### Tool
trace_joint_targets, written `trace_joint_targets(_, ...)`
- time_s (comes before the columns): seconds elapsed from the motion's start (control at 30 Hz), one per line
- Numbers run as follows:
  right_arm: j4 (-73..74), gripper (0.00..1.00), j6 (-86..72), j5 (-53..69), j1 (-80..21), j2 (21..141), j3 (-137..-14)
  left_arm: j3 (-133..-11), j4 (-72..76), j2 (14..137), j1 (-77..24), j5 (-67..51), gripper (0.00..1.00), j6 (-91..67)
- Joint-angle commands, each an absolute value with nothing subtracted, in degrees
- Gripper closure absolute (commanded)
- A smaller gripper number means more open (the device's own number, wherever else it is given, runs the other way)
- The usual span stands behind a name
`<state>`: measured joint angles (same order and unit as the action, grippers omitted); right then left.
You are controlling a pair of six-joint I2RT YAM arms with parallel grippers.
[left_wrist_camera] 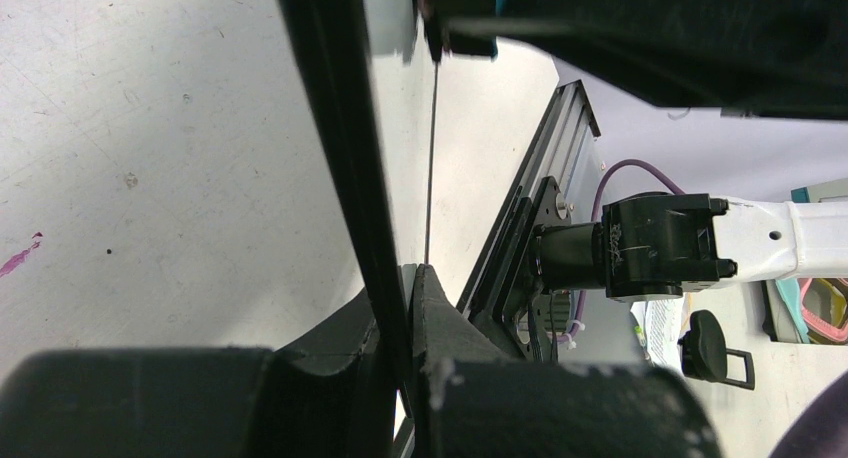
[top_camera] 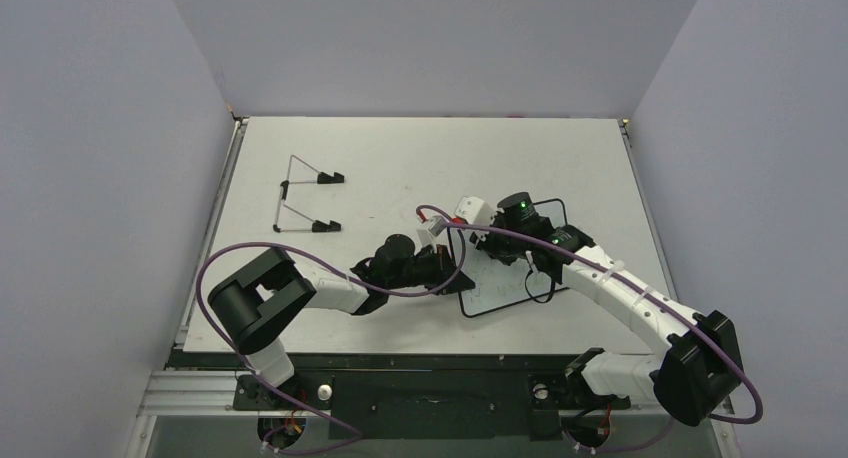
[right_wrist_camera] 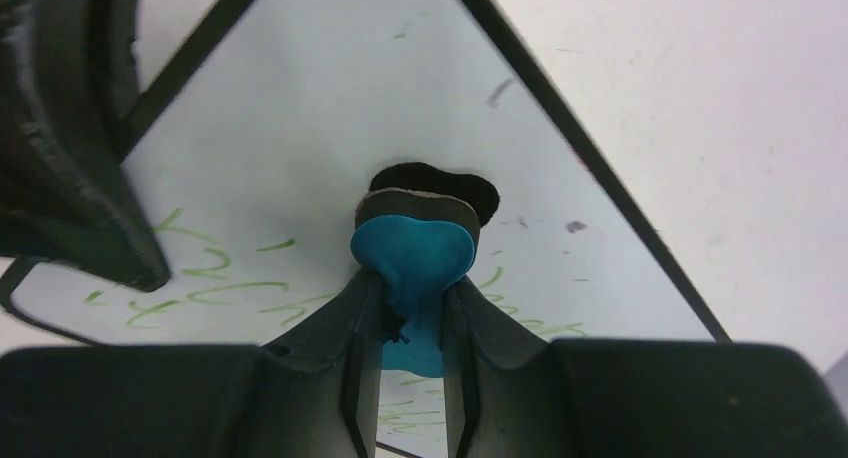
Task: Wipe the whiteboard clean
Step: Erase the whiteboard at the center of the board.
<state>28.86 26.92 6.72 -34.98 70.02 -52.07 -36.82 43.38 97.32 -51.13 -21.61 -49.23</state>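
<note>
White-faced, the whiteboard [top_camera: 498, 290] sits right of centre on the tabletop [top_camera: 400, 158].

Left wrist view: the left fingers [left_wrist_camera: 400, 313] are clamped on its black rim. If that hold slips, the board could skid under wiping pressure.

Right wrist view: the right fingers [right_wrist_camera: 410, 318] pinch a blue eraser [right_wrist_camera: 412, 248] against the face. The squashed eraser could twist loose, leaving the green writing [right_wrist_camera: 215, 290] behind.

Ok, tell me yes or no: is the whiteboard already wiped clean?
No: green handwriting shows on the whiteboard on both sides of the blue eraser pinched in the right gripper.
</note>
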Motion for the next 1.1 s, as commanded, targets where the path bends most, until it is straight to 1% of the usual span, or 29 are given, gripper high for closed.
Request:
trace_joint_targets(0.0, 33.75, 1.00, 31.36, 17.58, -36.03, 69.28, -53.48, -38.65, 42.30, 96.11, -51.75, -23.79, 1.00, -44.51)
trace_joint_targets(0.23, 24.96, 1.00, 22.87, 5.87, -32.80, 66.70, -51.55, -39.00, 40.68, 94.98, -52.42, -23.47, 1.00, -43.08)
trace_joint_targets(0.3, 25.17, 1.00, 22.68, 6.86, -31.23, 66.00, -51.21, -39.22, 40.69, 95.04, -52.53, -23.69, 1.00, -42.83)
trace_joint_targets(0.43, 30.70, 1.00, 27.82, 16.47, -30.93, 65.88, -52.04, -40.39, 38.35, 94.70, -52.56, -23.84, 1.00, -41.38)
trace_joint_targets(0.57, 32.84, 1.00, 31.12, 19.04, -30.94, 65.89, -52.08, -40.58, 38.37, 94.87, -52.59, -23.88, 1.00, -40.96)
trace_joint_targets(0.83, 32.07, 1.00, 31.79, 17.72, -30.82, 65.41, -51.11, -39.65, 41.32, 96.33, -52.56, -23.96, 1.00, -41.77)
trace_joint_targets(1.07, 28.52, 1.00, 30.30, 11.74, -30.65, 64.88, -49.87, -39.56, 43.10, 96.90, -52.72, -23.70, 1.00, -42.36)
